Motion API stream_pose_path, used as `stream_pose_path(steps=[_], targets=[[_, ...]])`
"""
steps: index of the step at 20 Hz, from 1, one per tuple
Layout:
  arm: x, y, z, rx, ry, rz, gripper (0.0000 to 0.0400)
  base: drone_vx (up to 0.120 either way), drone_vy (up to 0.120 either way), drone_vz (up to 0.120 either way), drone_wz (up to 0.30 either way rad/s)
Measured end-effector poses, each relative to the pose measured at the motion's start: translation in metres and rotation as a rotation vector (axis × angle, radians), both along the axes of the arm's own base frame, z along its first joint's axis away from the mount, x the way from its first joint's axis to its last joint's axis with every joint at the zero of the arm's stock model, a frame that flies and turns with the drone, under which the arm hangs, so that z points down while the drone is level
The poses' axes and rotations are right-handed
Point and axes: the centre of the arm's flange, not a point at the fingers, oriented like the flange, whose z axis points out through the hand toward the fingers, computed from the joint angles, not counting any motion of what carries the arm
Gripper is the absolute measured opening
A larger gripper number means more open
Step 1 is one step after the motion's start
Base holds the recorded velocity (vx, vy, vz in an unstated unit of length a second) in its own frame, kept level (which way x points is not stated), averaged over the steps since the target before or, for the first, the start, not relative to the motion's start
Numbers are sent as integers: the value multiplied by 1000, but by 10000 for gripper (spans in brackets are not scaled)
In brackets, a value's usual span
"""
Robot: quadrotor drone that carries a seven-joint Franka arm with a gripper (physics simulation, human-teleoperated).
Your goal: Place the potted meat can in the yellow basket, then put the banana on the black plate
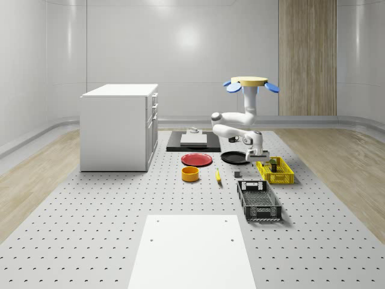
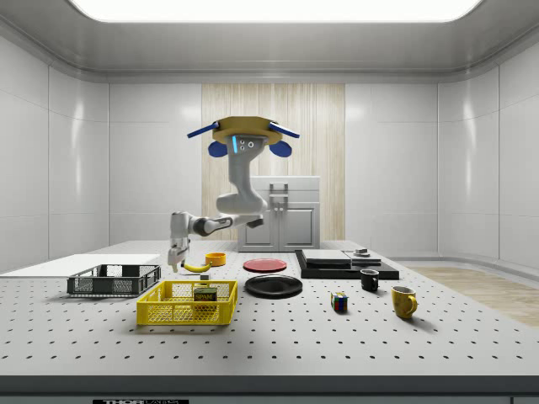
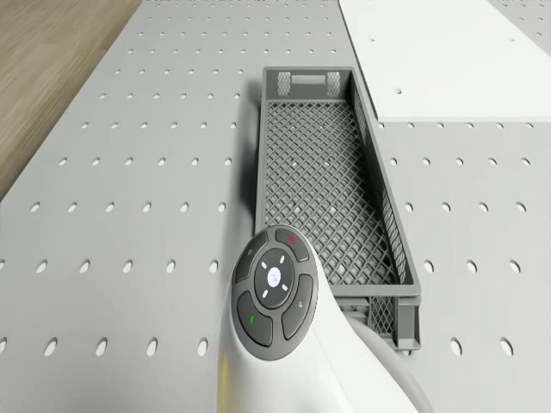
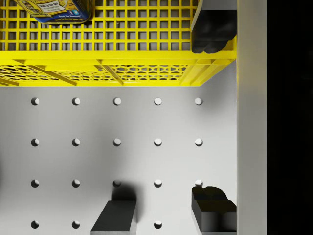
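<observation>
Yellow basket [image 2: 186, 304] sits nearest the side camera on a grey perforated table [image 2: 421, 345], with the potted meat can [image 2: 205, 295] already lying inside it. From the wrist camera, the can [image 4: 55, 11] shows on the basket's mesh floor. So the first step looks done, and the banana step is still to come.

The drone [image 2: 243, 135] hovers above the table, its white arm bent down so the gripper [image 2: 176, 263] hangs just beside the basket's edge, over bare table. The fingers [image 4: 212, 29] stand wide apart and hold nothing.

The banana [image 1: 218, 176] lies on the table beside an orange bowl [image 1: 190, 174], apart from the gripper. The black plate [image 1: 234, 157] lies empty, next to a red plate [image 1: 197, 159].

Next, the gripper likely needs to travel across to the banana, lower over it and close.

A grey crate [image 3: 331, 185] rests nearby. The room has pale glossy walls, a wood panel and a white cabinet [image 1: 119, 126].
</observation>
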Motion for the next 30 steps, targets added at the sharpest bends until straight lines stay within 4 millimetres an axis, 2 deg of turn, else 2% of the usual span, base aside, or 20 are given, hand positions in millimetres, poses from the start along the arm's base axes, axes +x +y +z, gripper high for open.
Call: stream_pose_path(steps=[9,17,25,30], targets=[[0,0,0,0,0,0,400,9,-120,-4,0],[0,0,0,0,0,0,400,0,-120,-115,0],[0,0,0,0,0,0,400,0,-120,0,0],[0,0,0,0,0,0,400,-80,-120,0,0]])
